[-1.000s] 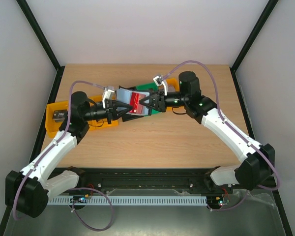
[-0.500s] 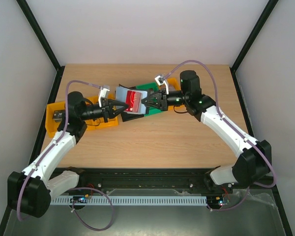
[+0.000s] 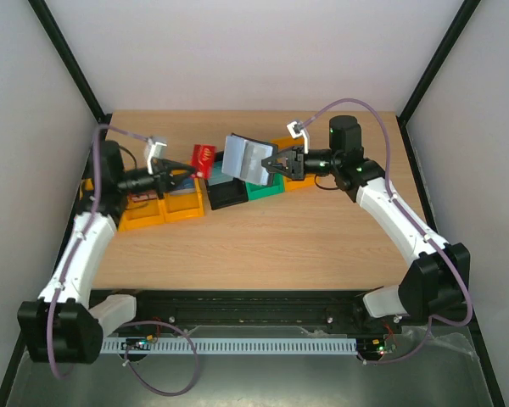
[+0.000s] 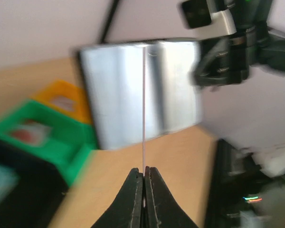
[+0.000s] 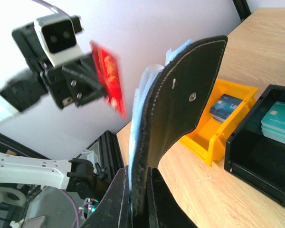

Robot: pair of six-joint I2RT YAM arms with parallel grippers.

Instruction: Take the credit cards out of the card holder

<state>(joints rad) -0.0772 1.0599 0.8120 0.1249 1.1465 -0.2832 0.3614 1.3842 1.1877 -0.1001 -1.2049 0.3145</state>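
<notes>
The red credit card [image 3: 204, 155] hangs in the air left of the card holder, clear of it, with my left gripper [image 3: 185, 171] shut on its edge. In the left wrist view the card [image 4: 144, 109] shows edge-on as a thin pale line rising from the shut fingertips [image 4: 144, 172]. The card holder [image 3: 247, 159] is held open above the bins, its blue-grey pockets facing the left arm, and my right gripper [image 3: 276, 164] is shut on its edge. The right wrist view shows its black outer face [image 5: 185, 99] clamped at the gripper [image 5: 139, 178] and the red card [image 5: 109, 80] beyond.
A row of bins stands on the table under the grippers: yellow bins [image 3: 146, 210] at the left, a black bin [image 3: 227, 196], a green bin [image 3: 260, 189]. The yellow bin [image 5: 218, 118] and the black bin [image 5: 256, 142] hold teal-faced pieces.
My left gripper has drawn back to the left, pulling the red card out of the holder. My right gripper has closed on the holder and carried it right.
</notes>
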